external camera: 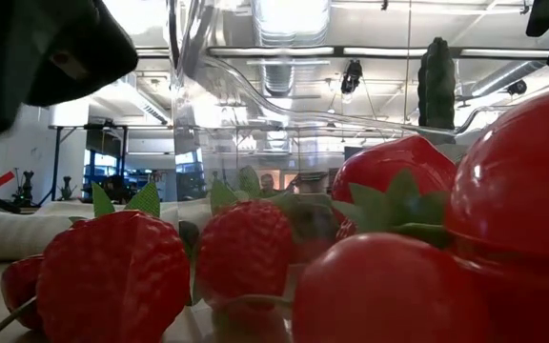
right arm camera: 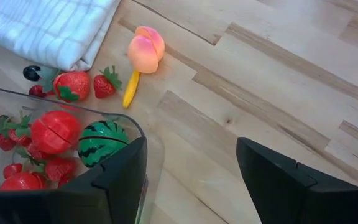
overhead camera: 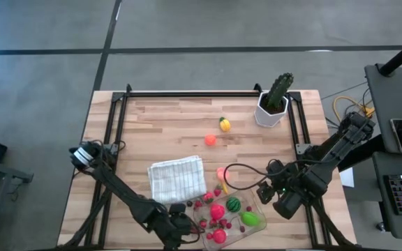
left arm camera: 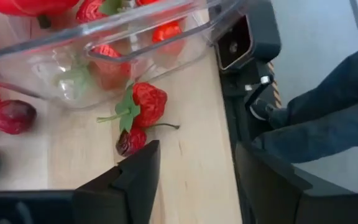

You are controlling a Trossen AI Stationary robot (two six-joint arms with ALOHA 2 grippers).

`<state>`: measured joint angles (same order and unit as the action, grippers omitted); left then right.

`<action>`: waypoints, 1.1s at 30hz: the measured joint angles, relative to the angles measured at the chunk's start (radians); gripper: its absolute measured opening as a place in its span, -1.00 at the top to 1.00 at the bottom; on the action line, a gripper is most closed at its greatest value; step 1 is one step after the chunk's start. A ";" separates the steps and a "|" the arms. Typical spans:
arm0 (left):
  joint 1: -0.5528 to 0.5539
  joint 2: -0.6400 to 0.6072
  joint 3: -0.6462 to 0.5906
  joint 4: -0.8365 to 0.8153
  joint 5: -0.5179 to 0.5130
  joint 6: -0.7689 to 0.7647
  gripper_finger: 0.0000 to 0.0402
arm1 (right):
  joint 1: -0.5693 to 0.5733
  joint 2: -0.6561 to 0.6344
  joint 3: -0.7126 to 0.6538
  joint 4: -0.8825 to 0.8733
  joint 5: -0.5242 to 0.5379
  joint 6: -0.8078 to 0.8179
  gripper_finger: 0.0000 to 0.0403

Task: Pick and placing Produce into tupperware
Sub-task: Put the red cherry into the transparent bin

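Tupperware [overhead camera: 255, 203] at the near edge already holds several produce pieces (watermelon [right arm camera: 102, 142], tomato, strawberries). Still out — peach [right arm camera: 146, 42], orange ball [overhead camera: 210, 140], a strawberry [left arm camera: 146, 99]. I see left gripper [left arm camera: 194, 171] parted and empty over berries — right gripper [right arm camera: 191, 171] wide, empty.

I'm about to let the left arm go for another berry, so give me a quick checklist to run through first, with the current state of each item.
1. Left gripper open and empty: ok, the jaws stand apart with nothing between them.
2. Target in reach: ok, a small strawberry and a dark cherry lie on the table just ahead of the fingers.
3. Target clear of the tupperware: ok, both sit outside its wall.
4. Room in the tupperware: ok, bare floor shows between the watermelon and the other pieces.
5. Right gripper out of the way: ok, it hangs open at the tupperware's far end.
6. Table edge margin: not ok, the targets lie close to the edge.
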<state>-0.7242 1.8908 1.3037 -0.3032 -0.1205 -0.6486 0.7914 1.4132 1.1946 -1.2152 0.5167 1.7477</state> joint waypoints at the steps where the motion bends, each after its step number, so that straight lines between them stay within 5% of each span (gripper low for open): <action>1: 0.000 0.001 0.000 -0.003 -0.009 0.000 -0.03 | 0.000 0.000 0.000 0.000 0.000 0.000 -0.19; 11: 0.000 0.008 -0.001 -0.004 -0.169 0.087 -0.25 | 0.000 0.000 -0.004 0.001 0.000 -0.001 -0.18; 33: -0.003 0.119 0.002 0.006 -0.176 0.086 0.07 | 0.000 0.000 -0.021 0.022 -0.001 -0.002 -0.18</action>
<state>-0.7269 2.0102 1.3052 -0.2969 -0.2964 -0.5629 0.7914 1.4132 1.1731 -1.1930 0.5156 1.7462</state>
